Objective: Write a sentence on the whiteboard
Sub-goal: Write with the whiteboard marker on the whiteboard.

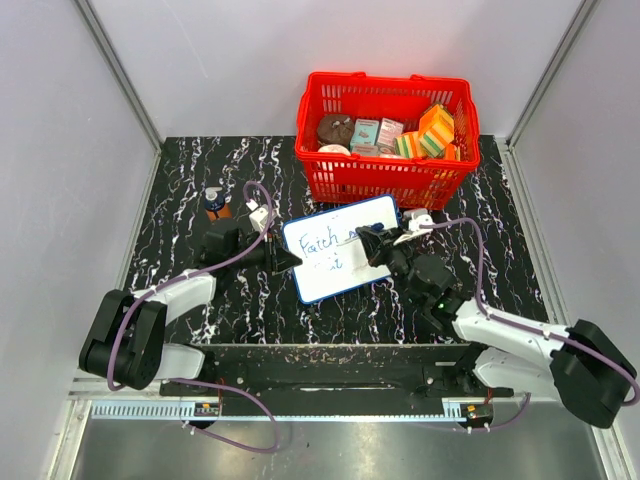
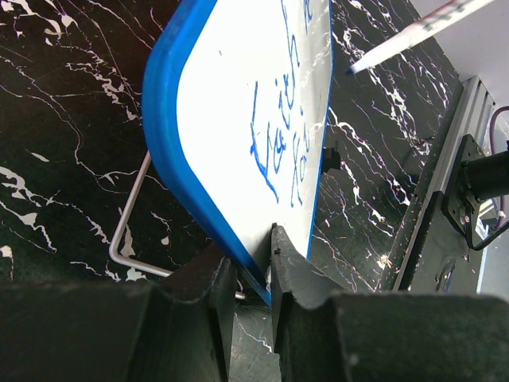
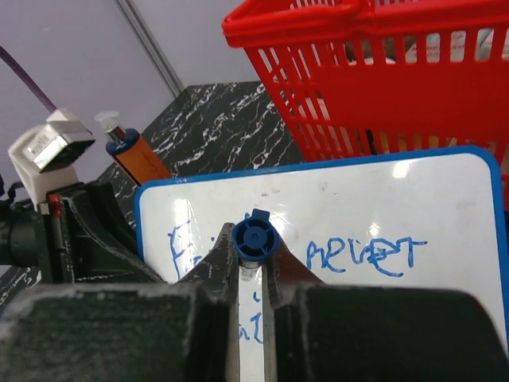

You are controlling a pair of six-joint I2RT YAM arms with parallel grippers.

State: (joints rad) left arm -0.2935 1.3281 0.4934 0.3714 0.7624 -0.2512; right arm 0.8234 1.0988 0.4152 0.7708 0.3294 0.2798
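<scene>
Where it stands: your flat white rectangular whiteboard with the thin blue frame is tilted up in the middle of the black white-veined marble table, just in front of the red plastic basket
Left hold: your left gripper is pinching the blue frame at the whiteboard's left edge, one jaw pressed on each face
Right hold: your right gripper is clamped on a white marker with a blue end cap, which points at the writing face
Pen tip: in the left wrist view it sits close to the far edge of the whiteboard; you cannot tell whether it touches
Writing: the sentence in blue handwritten marker reads "Faith never" on the upper line, and a few letters start a second line below, partly hidden by the right gripper
Prop: a thin bent metal wire stand shows behind the back face, resting on the table
Nearby: an orange tube with a blue collar and white tip stands left of the whiteboard; the basket holds small boxes and colourful packets
</scene>
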